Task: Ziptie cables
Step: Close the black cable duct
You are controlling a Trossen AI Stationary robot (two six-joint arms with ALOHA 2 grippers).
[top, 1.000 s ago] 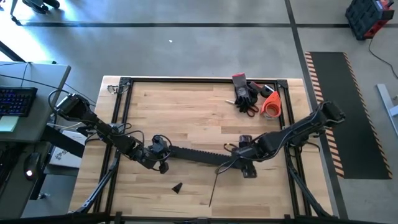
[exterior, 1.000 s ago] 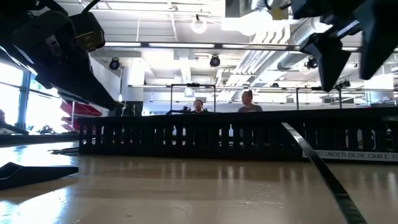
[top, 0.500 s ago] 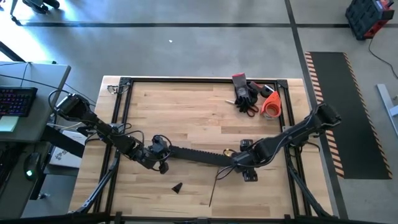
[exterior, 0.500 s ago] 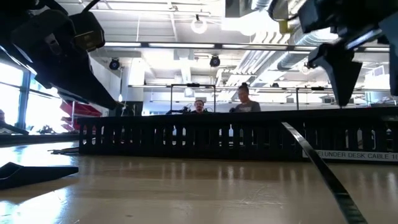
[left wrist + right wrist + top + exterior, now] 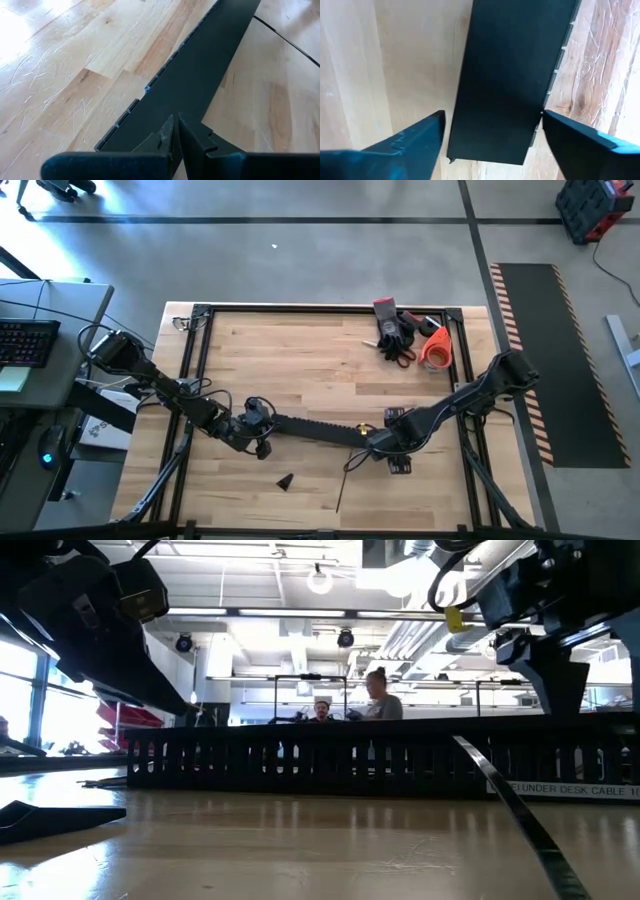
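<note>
A long black comb-toothed rail (image 5: 325,430) lies flat across the table's middle, and it fills the low view as a slotted wall (image 5: 350,755). My left gripper (image 5: 258,428) is at the rail's left end, shut just above it (image 5: 176,132). My right gripper (image 5: 388,442) hovers over the rail's right end and is open (image 5: 492,117). Its fingers (image 5: 415,140) stand on either side of that end without touching it. A thin flat black strip (image 5: 342,485) lies near the right end, slanting toward the near edge. Black cables loop along both arms. My left gripper has nothing between its two shut fingers. It slants down from the table's left side, with the fingers pointing along the rail. The rail rests on the table and stretches away toward the right arm.
A small black piece (image 5: 285,480) lies near the table's near edge. Dark gloves (image 5: 392,328), scissors and an orange tape roll (image 5: 435,348) sit at the far right corner. A black frame (image 5: 200,310) borders the table. People stand in the room beyond (image 5: 378,705).
My right gripper has moved only a little sideways. It has come down over the rail's right end. The rail and my left gripper have stayed in place.
</note>
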